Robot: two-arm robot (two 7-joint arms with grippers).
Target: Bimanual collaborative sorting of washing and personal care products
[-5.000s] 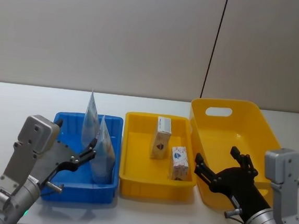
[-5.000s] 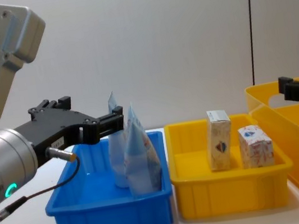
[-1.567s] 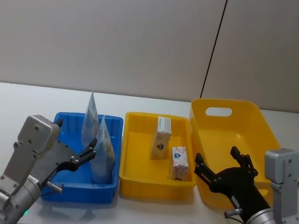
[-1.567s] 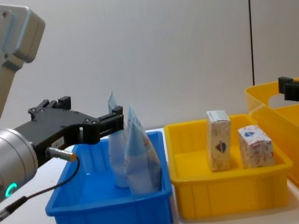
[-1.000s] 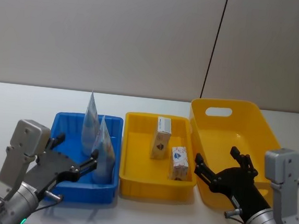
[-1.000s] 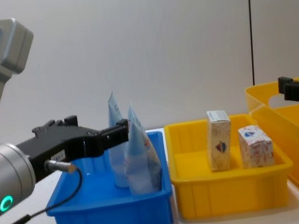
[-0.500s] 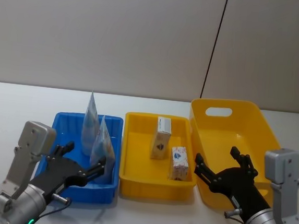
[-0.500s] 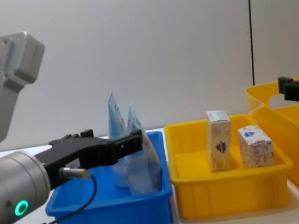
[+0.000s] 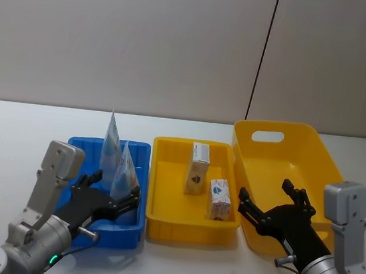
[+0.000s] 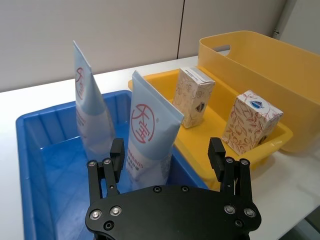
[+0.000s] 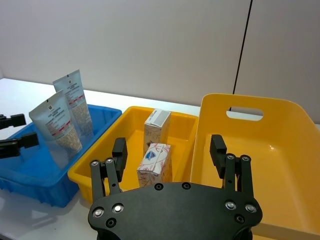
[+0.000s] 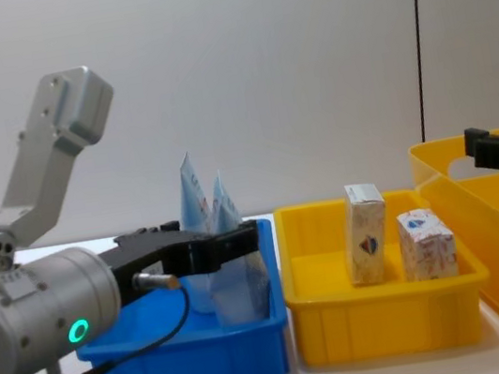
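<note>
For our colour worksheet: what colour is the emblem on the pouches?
Red emblem, best in left wrist view.

We see the two pale blue-and-white pointed pouches (image 10: 150, 135) as smooth plastic film with a soft gloss. The two small cream boxes (image 10: 192, 97) look like matt printed cardboard. The blue bin (image 10: 47, 150), the shallow yellow tray (image 9: 191, 230) and the tall yellow bin (image 9: 297, 153) are moulded plastic with a slight sheen. The white tabletop (image 9: 17, 129) looks smooth and matt. The left claw (image 10: 166, 150) and right claw (image 11: 168, 146) are matt black, studded with shiny metal screws. The left arm's housing (image 12: 56, 104) is satin grey.
</note>
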